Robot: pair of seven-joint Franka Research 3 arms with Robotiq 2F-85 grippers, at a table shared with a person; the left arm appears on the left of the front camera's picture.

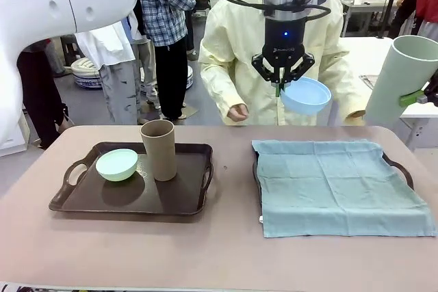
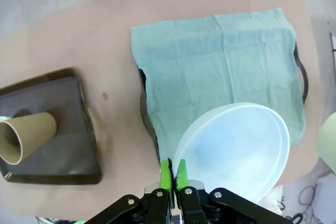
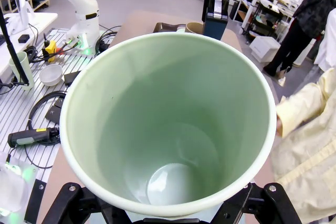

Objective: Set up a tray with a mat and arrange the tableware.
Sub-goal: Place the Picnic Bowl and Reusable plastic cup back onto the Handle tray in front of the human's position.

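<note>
My left gripper (image 1: 278, 88) hangs above the left part of the mat, shut on the rim of the light blue bowl (image 1: 306, 95). In the left wrist view its green pads (image 2: 166, 174) pinch that bowl (image 2: 236, 148) over the near left corner of the blue-green mat (image 2: 220, 66). The mat (image 1: 339, 182) covers the right-hand tray (image 1: 404, 169). At the right edge my right gripper (image 1: 419, 96) is shut on the pale green tumbler (image 1: 399, 80), held tilted in the air, its open mouth (image 3: 168, 119) facing the right wrist camera. The mint bowl (image 1: 116, 164) and brown tumbler (image 1: 159, 150) stand on the left tray (image 1: 82, 200).
A person in a yellow gown stands at the far side, one hand (image 1: 237, 111) resting at the table edge. Bare tabletop (image 1: 233, 189) lies between the two trays. Other people and benches are farther back.
</note>
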